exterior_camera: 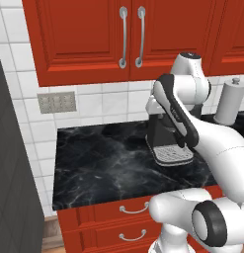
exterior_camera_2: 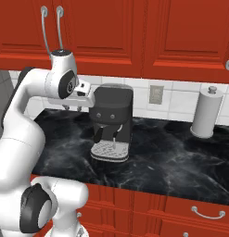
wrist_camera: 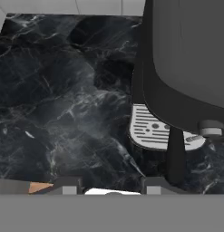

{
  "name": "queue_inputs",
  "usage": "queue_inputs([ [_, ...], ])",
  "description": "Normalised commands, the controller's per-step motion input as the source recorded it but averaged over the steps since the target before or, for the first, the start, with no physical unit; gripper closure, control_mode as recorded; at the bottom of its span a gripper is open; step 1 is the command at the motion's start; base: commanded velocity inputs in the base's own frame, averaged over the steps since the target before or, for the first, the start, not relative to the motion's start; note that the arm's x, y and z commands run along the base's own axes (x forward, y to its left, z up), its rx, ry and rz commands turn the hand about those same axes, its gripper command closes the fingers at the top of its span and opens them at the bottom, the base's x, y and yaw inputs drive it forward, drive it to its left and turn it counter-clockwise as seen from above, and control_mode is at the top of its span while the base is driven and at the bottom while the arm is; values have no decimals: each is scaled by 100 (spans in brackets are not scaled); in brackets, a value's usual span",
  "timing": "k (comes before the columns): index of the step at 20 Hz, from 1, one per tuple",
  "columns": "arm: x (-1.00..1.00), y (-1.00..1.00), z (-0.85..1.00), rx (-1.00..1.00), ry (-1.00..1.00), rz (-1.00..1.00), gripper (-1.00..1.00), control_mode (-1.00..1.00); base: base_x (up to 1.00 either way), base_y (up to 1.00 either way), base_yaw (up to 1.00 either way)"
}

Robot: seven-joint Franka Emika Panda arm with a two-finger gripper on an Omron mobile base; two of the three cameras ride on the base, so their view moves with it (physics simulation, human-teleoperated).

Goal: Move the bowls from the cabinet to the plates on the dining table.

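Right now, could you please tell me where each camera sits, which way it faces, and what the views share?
Left base view: behind the arm to its left, facing the red wooden wall cabinet over the black veined marble counter; white arm lower right.
Right base view: behind to the right, facing the black coffee machine and white paper-towel roll; arm at left.
Hand view: on the hand, looking down past the gripper at the counter.
All three share the coffee machine and counter.
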Motion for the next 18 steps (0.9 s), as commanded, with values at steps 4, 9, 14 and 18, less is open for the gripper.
queue_inputs([
  [4, 0, 0, 0, 0, 0, 0, -100, -100, 0, 0, 0],
  [9, -15, 9, 0, 0, -13, 0, -100, -100, 0, 0, 0],
  [14, -20, 19, 0, 0, -12, 0, -100, -100, 0, 0, 0],
  [18, -8, 30, 0, 0, -10, 0, -100, -100, 0, 0, 0],
])
